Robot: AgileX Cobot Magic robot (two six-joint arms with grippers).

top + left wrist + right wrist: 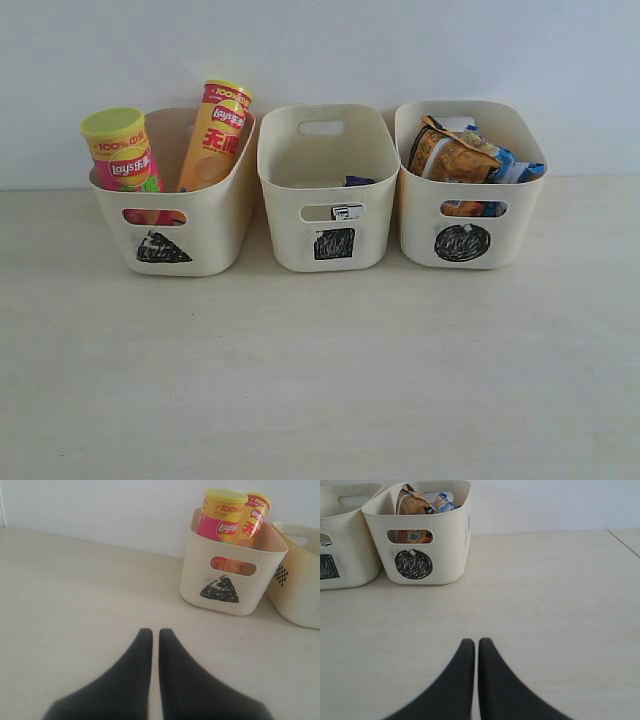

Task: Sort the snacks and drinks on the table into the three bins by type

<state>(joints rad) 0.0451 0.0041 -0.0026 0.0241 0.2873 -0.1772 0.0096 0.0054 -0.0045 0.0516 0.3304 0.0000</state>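
Three cream bins stand in a row at the back. The triangle bin (215, 235) holds the pink chip tube (122, 152) and the yellow-red chip tube (218, 135), both leaning. In the square bin (290, 225) only a dark carton corner (358, 181) and a white patch behind the handle cutout show. The circle bin (520, 220) holds the orange bag (452, 157) and the blue-white bag (515, 168). My left gripper (155, 632) is shut and empty over bare table, short of the triangle bin (197, 580). My right gripper (476, 641) is shut and empty, short of the circle bin (447, 555).
A white wall runs close behind the bins. The pale wooden table (320, 380) stretches in front of them. Neither arm shows in the exterior view. A table edge or seam (625, 542) shows at one side in the right wrist view.
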